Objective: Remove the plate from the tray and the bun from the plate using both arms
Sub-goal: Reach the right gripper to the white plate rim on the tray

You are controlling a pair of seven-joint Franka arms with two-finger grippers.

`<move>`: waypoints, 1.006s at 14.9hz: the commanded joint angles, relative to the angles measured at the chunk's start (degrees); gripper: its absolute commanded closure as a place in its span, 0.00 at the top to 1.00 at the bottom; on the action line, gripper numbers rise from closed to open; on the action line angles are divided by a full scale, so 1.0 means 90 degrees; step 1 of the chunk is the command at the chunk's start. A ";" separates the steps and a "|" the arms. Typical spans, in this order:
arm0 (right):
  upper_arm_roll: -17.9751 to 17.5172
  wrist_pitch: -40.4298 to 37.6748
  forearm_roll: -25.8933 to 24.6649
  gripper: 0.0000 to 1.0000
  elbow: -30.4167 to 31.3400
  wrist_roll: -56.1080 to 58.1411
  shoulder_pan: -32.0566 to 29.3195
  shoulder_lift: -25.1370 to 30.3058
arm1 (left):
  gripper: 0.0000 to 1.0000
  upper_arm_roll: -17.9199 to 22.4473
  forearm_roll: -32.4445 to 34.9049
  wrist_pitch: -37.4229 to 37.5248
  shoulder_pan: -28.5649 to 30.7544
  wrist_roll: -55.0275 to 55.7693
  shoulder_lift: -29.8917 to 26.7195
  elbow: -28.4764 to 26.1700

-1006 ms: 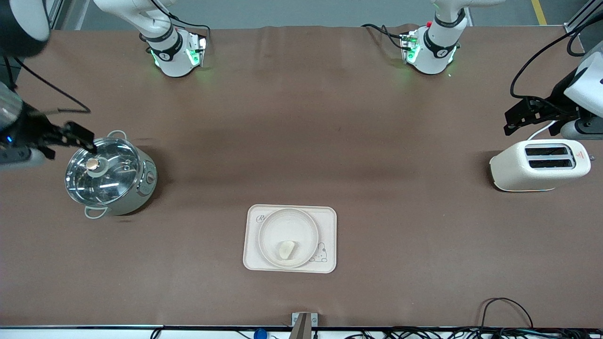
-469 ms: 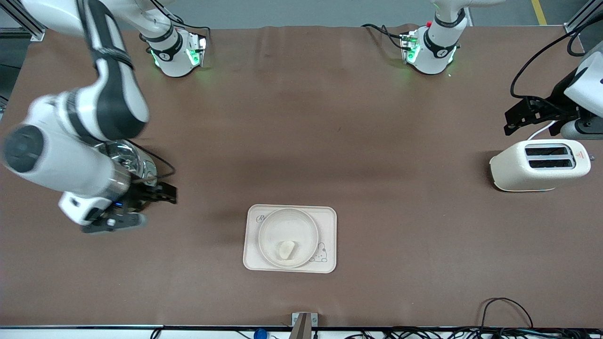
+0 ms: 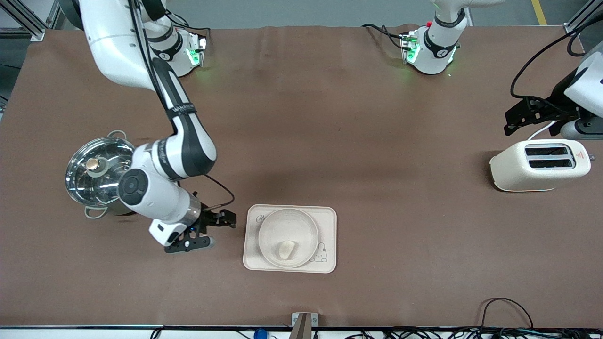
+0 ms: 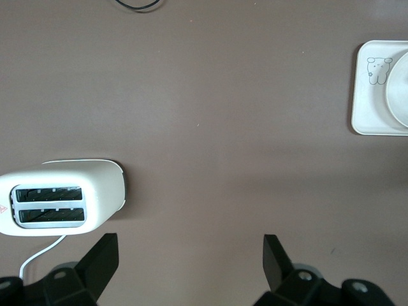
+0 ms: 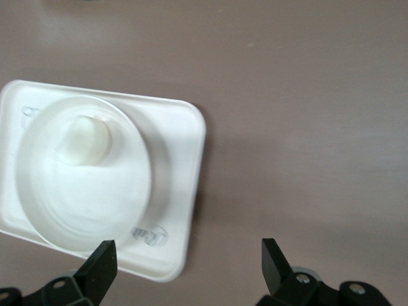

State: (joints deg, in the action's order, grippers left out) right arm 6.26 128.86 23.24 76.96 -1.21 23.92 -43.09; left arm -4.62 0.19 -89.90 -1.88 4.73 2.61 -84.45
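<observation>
the plate (image 3: 288, 238) sits on the cream tray (image 3: 327, 221) with the rabbit drawing, near the middle of the counter (image 3: 330, 141) and toward the front camera. the bun (image 3: 286, 249) lies in the plate, on the part nearest that camera. the right claw (image 3: 225, 220) hangs over the bare counter just beside the tray, on the side toward the lidded steel pot (image 3: 96, 174), its fingers (image 5: 102, 268) spread apart and holding nothing. the left claw (image 3: 511, 121) waits over the counter beside the cream toaster (image 3: 539, 165) at the left arm's end, its fingers (image 4: 105, 255) likewise apart and empty.
</observation>
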 commanded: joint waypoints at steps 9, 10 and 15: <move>-0.0763 0.1493 0.1098 0.78 -0.0455 -0.0042 -0.0011 -0.1257 | 1.00 -0.0024 0.0047 0.0116 0.0024 -0.0037 0.0042 0.0125; -0.0764 0.1493 0.1215 0.74 -0.0475 -0.0052 -0.0011 -0.1306 | 1.00 -0.0024 0.0037 0.0116 0.0024 -0.0037 0.0042 0.0115; -0.0832 0.1493 0.1245 0.52 -0.0651 -0.0052 -0.0021 -0.1511 | 1.00 -0.0024 0.0056 0.0126 0.0004 -0.0018 0.0042 0.0125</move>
State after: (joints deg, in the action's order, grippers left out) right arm -0.11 142.36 33.38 73.36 -1.62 24.65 -55.10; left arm -4.62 0.19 -89.83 -1.88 4.73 2.63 -84.43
